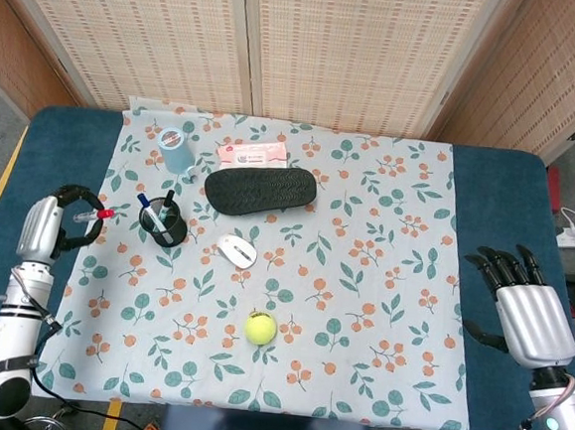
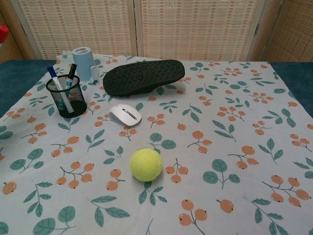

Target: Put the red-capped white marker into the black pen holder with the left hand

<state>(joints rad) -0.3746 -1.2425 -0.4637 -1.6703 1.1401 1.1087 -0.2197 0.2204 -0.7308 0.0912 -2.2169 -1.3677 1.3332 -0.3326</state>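
Brightness: both views are evenly and brightly lit; no dim corners are seen.
Light source: soft, diffuse light from above is suggested.
Shadows: a short, faint shadow is cast under the yellow-green felt tennis ball (image 2: 145, 164) and beneath the black ridged rubber shoe sole (image 2: 143, 76).
Glare: a mild sheen is seen on the white glossy computer mouse (image 2: 125, 114).
Focus: the head view is sharp throughout; the floral tablecloth (image 2: 225, 147) is slightly softened at the chest view's near edge.
Distortion: none is noticeable.
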